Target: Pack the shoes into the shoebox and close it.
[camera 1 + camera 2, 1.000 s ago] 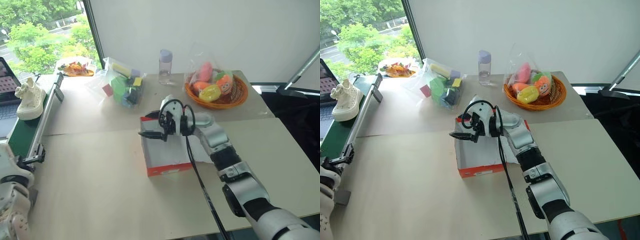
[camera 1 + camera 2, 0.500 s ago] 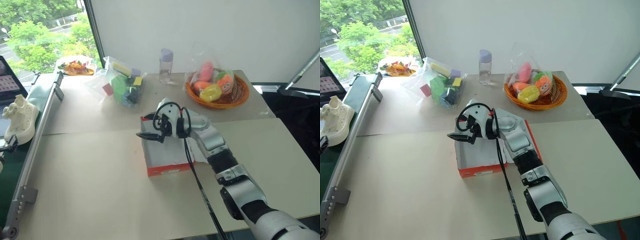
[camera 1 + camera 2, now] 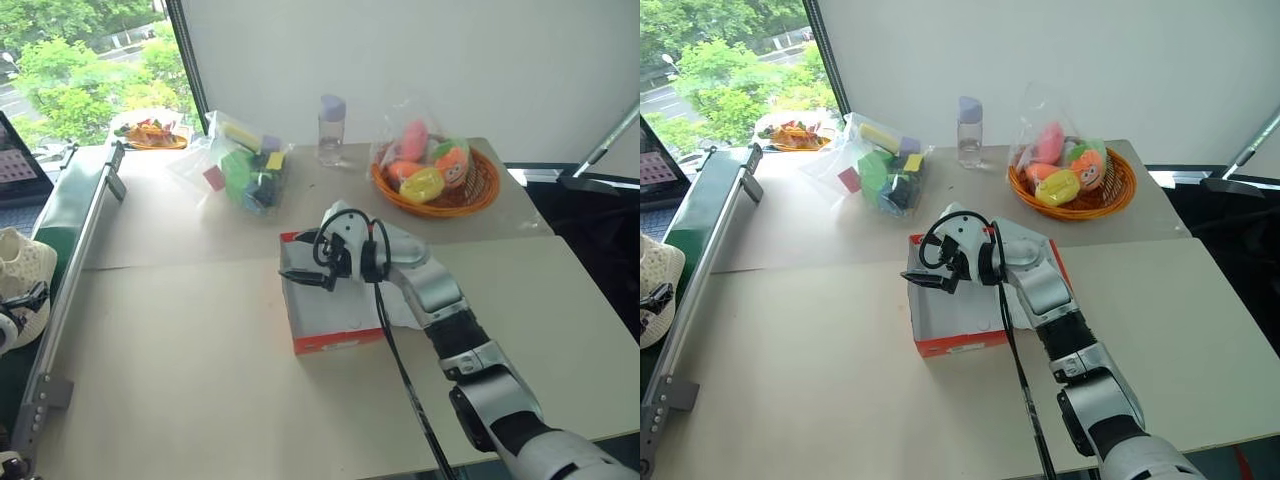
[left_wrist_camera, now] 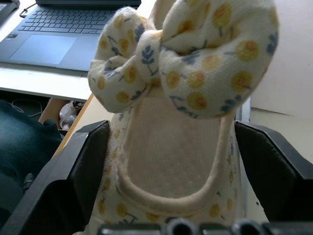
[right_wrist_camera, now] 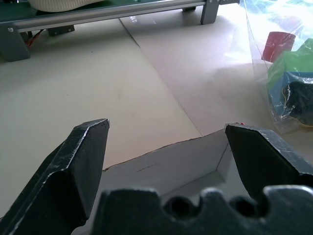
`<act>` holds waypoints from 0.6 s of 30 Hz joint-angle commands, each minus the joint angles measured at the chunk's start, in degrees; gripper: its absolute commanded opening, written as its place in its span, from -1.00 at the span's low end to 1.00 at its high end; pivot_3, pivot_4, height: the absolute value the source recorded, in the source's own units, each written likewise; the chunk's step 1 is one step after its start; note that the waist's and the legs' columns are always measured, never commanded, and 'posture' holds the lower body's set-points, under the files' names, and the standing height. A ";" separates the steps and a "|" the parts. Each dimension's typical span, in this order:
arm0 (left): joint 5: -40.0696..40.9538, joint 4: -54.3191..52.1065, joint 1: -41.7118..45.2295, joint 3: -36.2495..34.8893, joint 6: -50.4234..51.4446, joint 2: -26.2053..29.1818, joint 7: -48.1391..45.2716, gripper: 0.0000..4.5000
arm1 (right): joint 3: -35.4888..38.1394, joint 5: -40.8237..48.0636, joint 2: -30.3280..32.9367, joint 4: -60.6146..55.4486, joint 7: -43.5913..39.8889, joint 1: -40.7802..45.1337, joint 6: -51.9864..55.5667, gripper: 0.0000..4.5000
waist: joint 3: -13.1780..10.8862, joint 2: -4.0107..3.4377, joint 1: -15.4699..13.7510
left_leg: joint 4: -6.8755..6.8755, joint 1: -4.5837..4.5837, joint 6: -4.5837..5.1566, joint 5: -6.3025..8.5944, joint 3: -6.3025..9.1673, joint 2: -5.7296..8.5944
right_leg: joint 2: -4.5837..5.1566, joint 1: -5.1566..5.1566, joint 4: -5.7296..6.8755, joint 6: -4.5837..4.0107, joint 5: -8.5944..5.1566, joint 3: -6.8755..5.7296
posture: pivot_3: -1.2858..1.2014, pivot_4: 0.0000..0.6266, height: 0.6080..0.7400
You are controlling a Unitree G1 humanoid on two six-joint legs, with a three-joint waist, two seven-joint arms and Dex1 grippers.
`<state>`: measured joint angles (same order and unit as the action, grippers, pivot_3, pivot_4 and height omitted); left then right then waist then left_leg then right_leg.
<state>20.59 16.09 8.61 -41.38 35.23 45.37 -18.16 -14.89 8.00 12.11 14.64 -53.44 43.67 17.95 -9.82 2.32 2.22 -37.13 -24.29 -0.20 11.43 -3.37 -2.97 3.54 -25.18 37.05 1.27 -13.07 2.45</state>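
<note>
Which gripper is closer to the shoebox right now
The right. The right gripper hovers open above the shoebox, over its open top. The left gripper is off at the conveyor, with the shoe between its fingers.

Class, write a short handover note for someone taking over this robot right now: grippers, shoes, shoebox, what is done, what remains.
Left gripper: fingers on either side of a cream shoe with a patterned bow, on the green conveyor; grip not confirmed.
Right gripper: open, empty, over the shoebox.
Shoebox: open on the table; no shoe visible inside.
Left: carry the shoe over, pack the shoes, close the lid.
</note>
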 commanded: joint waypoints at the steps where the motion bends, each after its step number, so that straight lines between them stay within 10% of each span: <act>1: 0.91 -0.76 -0.94 0.07 0.41 -1.85 0.19 0.25 | 0.74 1.00 0.36 -3.62 0.18 -0.38 0.45 1.00 | 0.00 -0.01 -0.08 | 0.03 0.04 -0.06 -0.03 0.00 -0.01 | 0.00 0.02 0.03 -0.04 0.02 -0.01 | 0.03 -0.52 1.00; 9: 2.71 -4.65 -0.97 -2.31 -0.64 -4.79 1.58 -1.00 | 0.19 0.81 0.26 -4.28 -0.03 -0.59 0.75 1.00 | 0.01 -0.02 -0.12 | 0.11 0.18 -0.20 -0.14 0.01 -0.02 | -0.04 0.10 0.08 -0.11 0.06 -0.03 | 0.03 -0.52 1.00; 18: 5.98 -17.20 0.77 -3.11 -0.51 -8.87 4.15 -1.00 | 1.11 1.86 0.13 -4.26 -0.11 -0.19 1.78 1.00 | 0.02 0.07 -1.02 | 0.10 0.13 -0.22 -0.18 0.04 -0.01 | -0.06 0.11 0.06 -0.10 0.06 -0.06 | 0.03 -0.52 1.00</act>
<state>24.09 4.90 7.90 -44.45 35.30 36.33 -14.13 -15.01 8.15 12.40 13.04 -53.55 42.94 19.28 -9.80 2.39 1.20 -37.04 -24.23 -0.44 11.24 -3.29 -2.98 3.48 -25.08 37.10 1.17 -13.01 2.35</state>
